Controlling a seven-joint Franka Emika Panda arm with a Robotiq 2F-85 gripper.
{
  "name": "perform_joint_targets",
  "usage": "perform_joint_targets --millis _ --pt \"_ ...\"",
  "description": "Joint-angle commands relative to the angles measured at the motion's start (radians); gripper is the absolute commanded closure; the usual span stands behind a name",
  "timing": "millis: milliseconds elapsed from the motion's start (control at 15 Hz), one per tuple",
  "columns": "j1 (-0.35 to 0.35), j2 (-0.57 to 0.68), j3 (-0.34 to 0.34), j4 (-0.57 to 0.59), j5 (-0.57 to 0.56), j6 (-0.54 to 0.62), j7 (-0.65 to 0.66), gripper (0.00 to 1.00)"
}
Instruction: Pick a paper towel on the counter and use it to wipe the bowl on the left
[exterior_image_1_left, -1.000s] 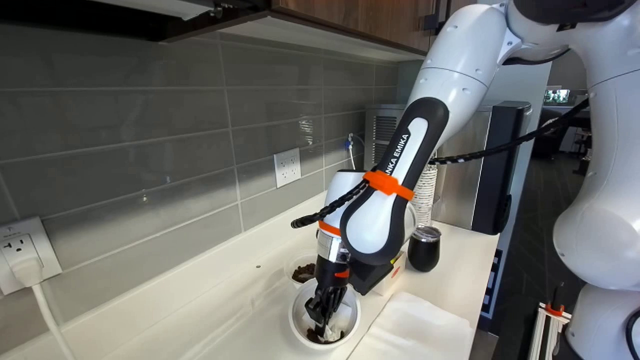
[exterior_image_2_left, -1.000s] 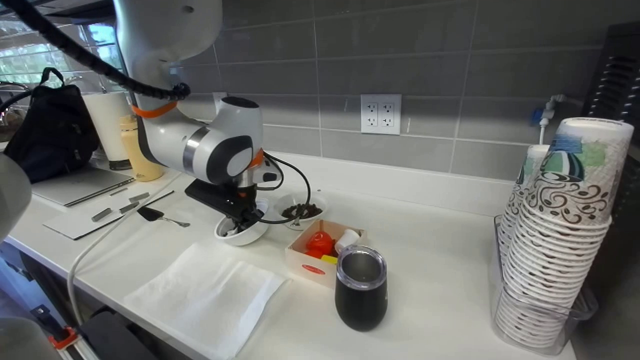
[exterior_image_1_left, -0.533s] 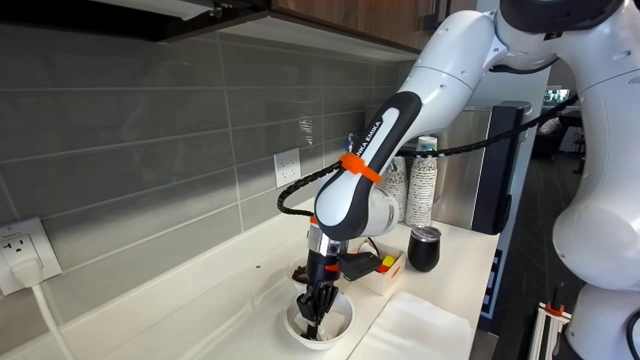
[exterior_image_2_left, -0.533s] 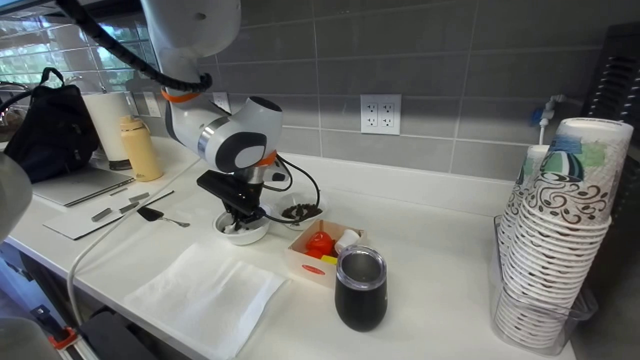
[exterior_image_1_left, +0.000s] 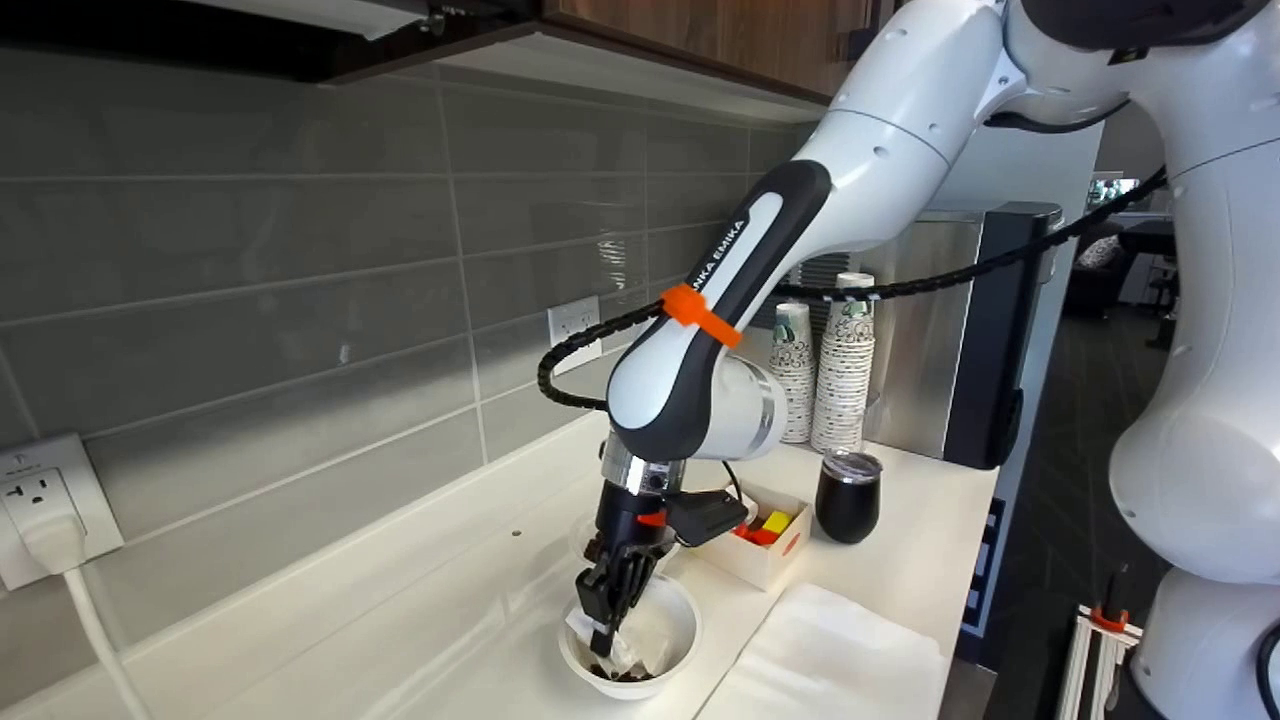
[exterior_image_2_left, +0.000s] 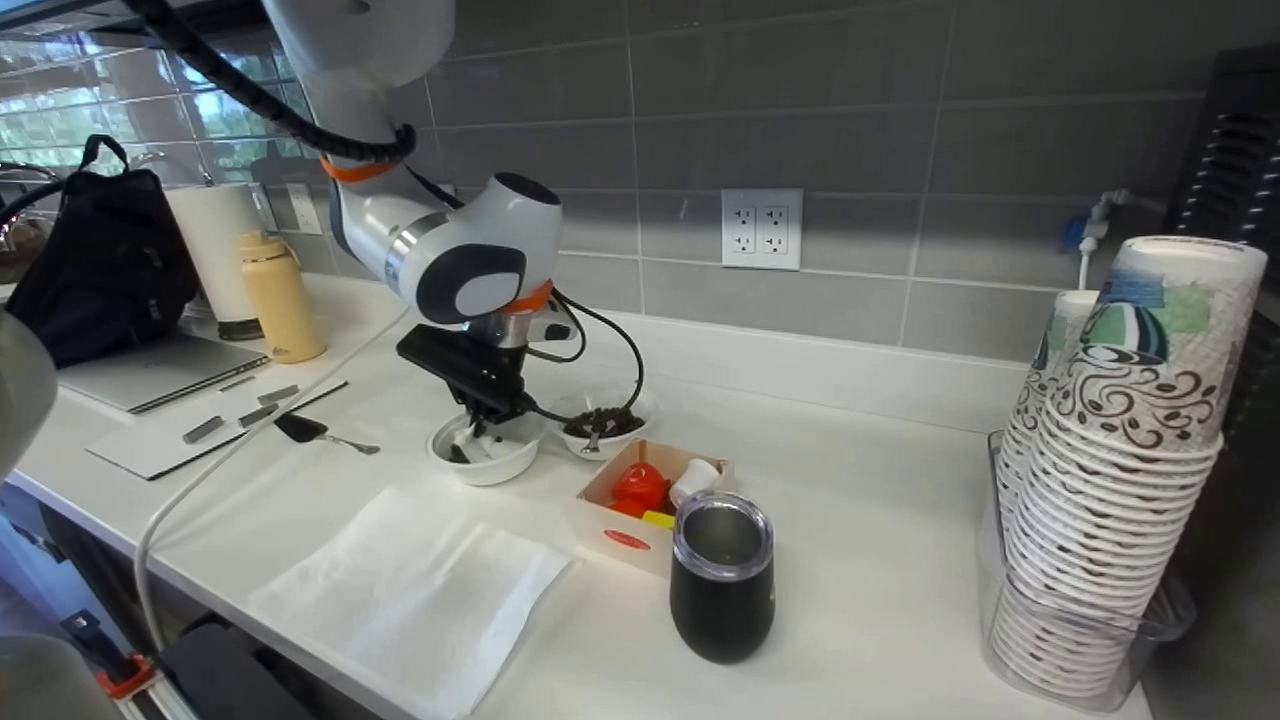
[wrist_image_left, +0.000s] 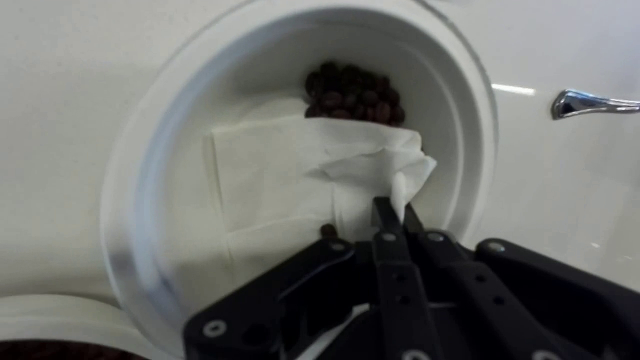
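Grasping a raised fold of thin white folded paper towel (wrist_image_left: 285, 172) with black two-fingered gripper (wrist_image_left: 398, 212), just beside clustered dark brown beans (wrist_image_left: 352, 95), inside shallow round white bowl (wrist_image_left: 120, 200) on smooth off-white counter (exterior_image_2_left: 880, 570).

Black claw (wrist_image_left: 399, 210), white paper towel (wrist_image_left: 270, 175)

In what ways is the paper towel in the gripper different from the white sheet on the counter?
The paper towel is pinched by the gripper inside the bowl, whereas the white sheet lies ungripped, spread on the counter. The paper towel is smaller than the white sheet. Both are white.
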Motion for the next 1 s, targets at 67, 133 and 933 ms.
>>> perform_joint_targets --millis 67,133,933 --pt "0.097 -0.166 -0.054 -0.076 0.034 0.023 -0.046 0.99" --pt "0.057 -0.186 -0.015 -0.102 -0.028 0.043 -0.007 0.99" --pt "0.306 -0.391 -0.301 -0.233 -0.222 0.117 0.114 0.99"
